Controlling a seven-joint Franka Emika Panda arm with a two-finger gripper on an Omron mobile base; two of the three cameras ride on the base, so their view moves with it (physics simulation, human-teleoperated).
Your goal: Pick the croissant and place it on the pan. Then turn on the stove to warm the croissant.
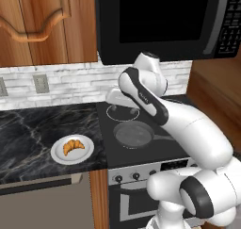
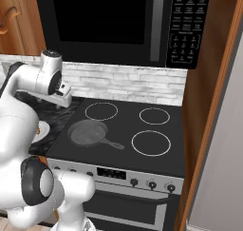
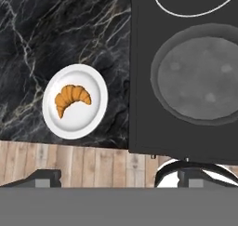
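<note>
Croissant [image 3: 72, 99] sits on your plate [image 3: 95, 116] on the counter [image 3: 56, 34]; jaws apart, empty, pan [image 3: 200, 76] bare.

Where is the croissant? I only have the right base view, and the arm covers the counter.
Observer: The croissant lies on a white plate on the dark marble counter, left of the stove.
Operator: Is the gripper holding anything?
Observer: No, the gripper is open and empty, looking down over the plate and the pan.
Operator: Is the plate touching the stove?
Observer: No, a strip of counter separates them.
</note>
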